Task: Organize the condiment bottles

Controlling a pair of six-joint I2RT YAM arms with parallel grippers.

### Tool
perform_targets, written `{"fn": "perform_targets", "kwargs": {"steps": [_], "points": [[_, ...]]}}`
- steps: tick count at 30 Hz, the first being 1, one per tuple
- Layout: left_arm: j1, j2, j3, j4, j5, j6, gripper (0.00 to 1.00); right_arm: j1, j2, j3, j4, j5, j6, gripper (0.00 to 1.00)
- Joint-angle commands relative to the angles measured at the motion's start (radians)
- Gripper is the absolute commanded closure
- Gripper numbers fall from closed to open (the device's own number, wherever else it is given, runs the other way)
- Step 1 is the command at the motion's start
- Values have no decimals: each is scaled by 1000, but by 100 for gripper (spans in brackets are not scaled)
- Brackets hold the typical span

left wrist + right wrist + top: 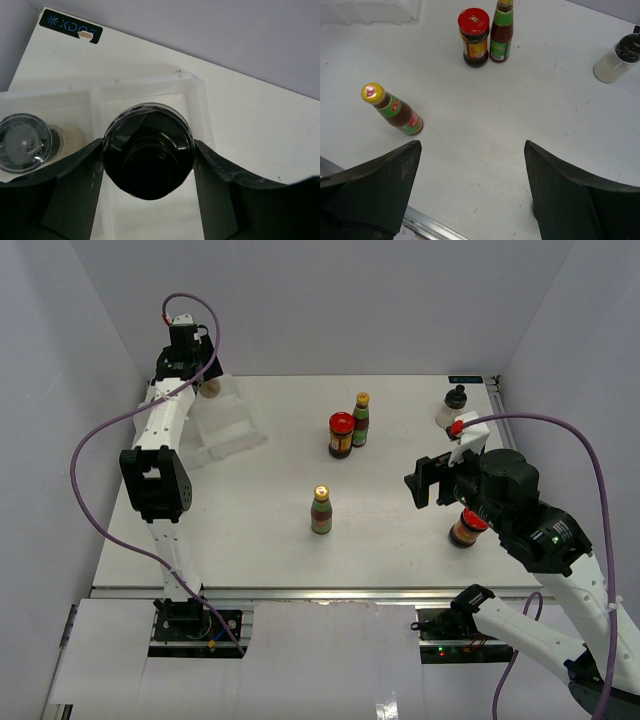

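This was a robotics lab test cell rather than a home or shop: a white desk [260,530] stood boxed in on three sides by plain pale walls [350,300], with an aluminium rail [320,591] along its near edge. Two robot arms, the left arm [155,470] and the right arm [540,530], rose from mounts at that edge, each trailing a looping purple cable [85,450]. A few condiment bottles [321,510] stood apart on the bare desk, and a black maker's sticker [70,26] sat at a far corner.
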Motion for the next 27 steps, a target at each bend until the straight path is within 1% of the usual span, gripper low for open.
{"fn": "perform_targets", "kwargs": {"steps": [1, 4, 11, 22, 25, 26, 27], "points": [[4, 23, 8, 67, -2, 14, 100, 2, 6, 5, 40, 17, -16, 10], [37, 42, 6, 78, -10, 22, 100, 2, 10, -2, 44, 24, -22, 10], [45, 83, 9, 97, -31, 22, 100, 3, 38, 0, 49, 41, -39, 10], [47, 132, 3, 111, -15, 23, 99, 3, 38, -16, 65, 40, -44, 10], [46, 141, 3, 110, -18, 25, 87, 2, 35, -18, 67, 40, -44, 10], [46, 141, 3, 110, -16, 25, 87, 2, 37, -19, 68, 40, -45, 10], [47, 144, 3, 108, -15, 26, 83, 2, 36, -20, 68, 41, -45, 10]]}}
